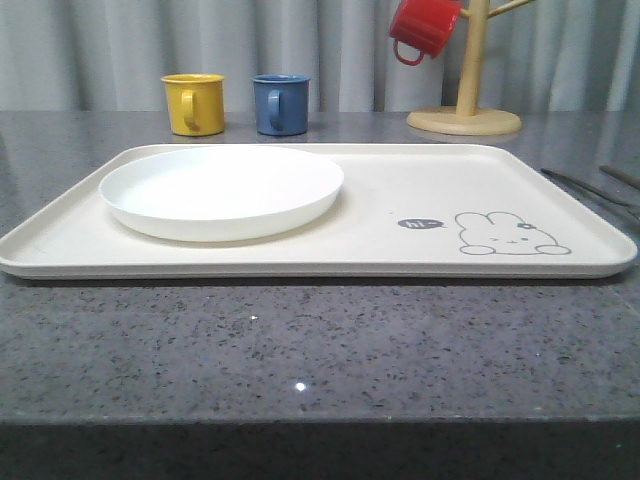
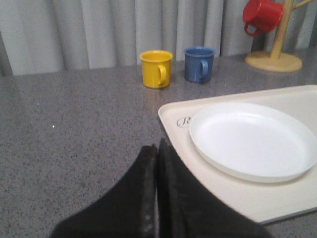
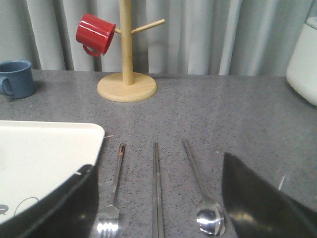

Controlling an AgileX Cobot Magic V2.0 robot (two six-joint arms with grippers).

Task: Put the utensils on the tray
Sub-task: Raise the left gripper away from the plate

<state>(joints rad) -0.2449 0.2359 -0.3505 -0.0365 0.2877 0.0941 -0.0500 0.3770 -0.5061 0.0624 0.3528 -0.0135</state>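
Observation:
Three steel utensils lie side by side on the grey counter just right of the tray: a fork (image 3: 115, 184), a pair of chopsticks (image 3: 157, 193) and a spoon (image 3: 199, 184). Their handles show as thin dark lines (image 1: 578, 184) at the front view's right edge. My right gripper (image 3: 157, 163) hovers open over them, one finger (image 3: 69, 203) outside the fork and the other outside the spoon, nothing held. The cream tray (image 1: 380, 215) with its bunny drawing carries a round white plate (image 1: 222, 190). My left gripper (image 2: 157, 147) is shut and empty beside the tray's left corner (image 2: 171, 116).
A yellow mug (image 1: 194, 103) and a blue mug (image 1: 280, 104) stand behind the tray. A red mug (image 1: 424, 28) hangs on a wooden mug tree (image 1: 464, 118) at the back right. A white vessel (image 3: 304, 59) stands further right.

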